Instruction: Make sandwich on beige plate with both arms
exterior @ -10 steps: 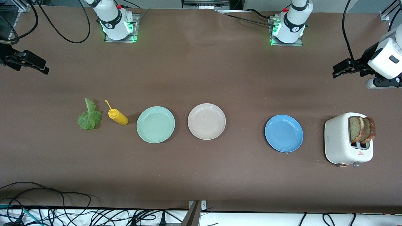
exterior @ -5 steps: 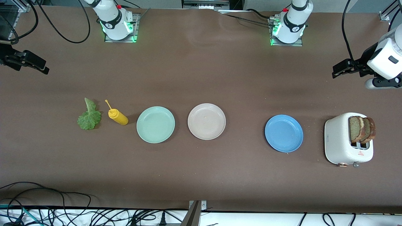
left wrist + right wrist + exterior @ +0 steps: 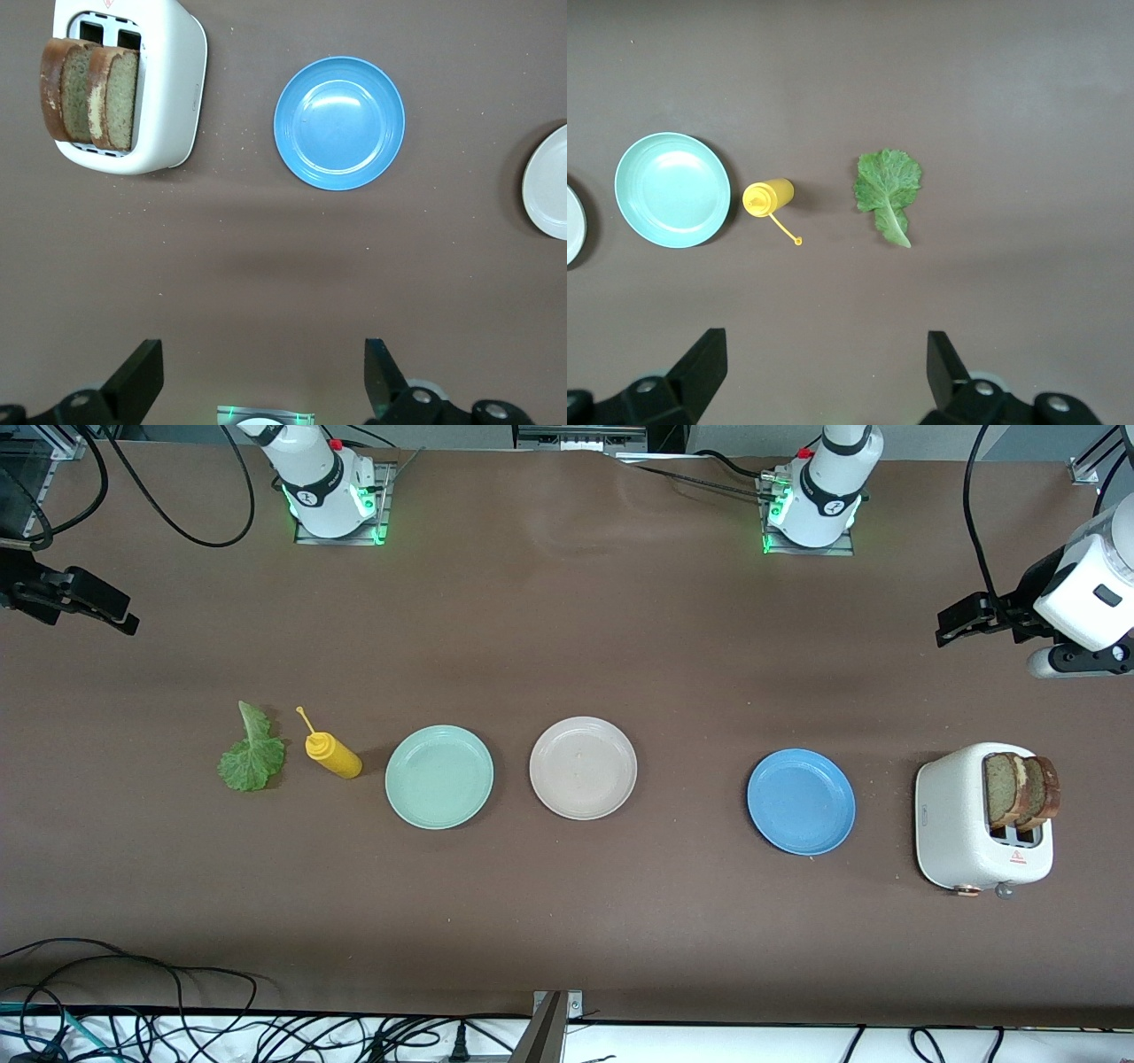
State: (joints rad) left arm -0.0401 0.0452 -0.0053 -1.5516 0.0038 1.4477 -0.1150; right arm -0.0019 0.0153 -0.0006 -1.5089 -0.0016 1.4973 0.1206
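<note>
Standing empty at the middle of the bench [image 3: 567, 602]: the beige plate [image 3: 583, 767], nothing on it.

Mint-green plate [image 3: 439, 777]: empty, just beside the beige plate toward the right arm's end.

Blue plate [image 3: 801, 802]: empty, toward the left arm's end, well apart from the beige plate and slightly nearer the front camera.

White toaster [image 3: 961, 819]: upright at the left arm's end, beside the blue plate. Two brown bread slices [image 3: 1021, 788] stand on edge in its slots, tops raised clear of the casing.

Lettuce leaf [image 3: 252, 751]: flat on the bench at the right arm's end, stem pointing away from the front camera.

Yellow squeeze bottle [image 3: 332, 753]: lying on its side between the leaf and the mint-green plate, near both, nozzle angled toward the leaf's stem.

Left gripper [image 3: 264, 376]: up in the air over bare bench at the left arm's end, jaws spread wide, holding nothing.

Right gripper [image 3: 826, 365]: up in the air over bare bench at the right arm's end, jaws spread wide, holding nothing.

Nothing stands between the bread slices, the leaf and the beige plate except the other two plates and the bottle.
</note>
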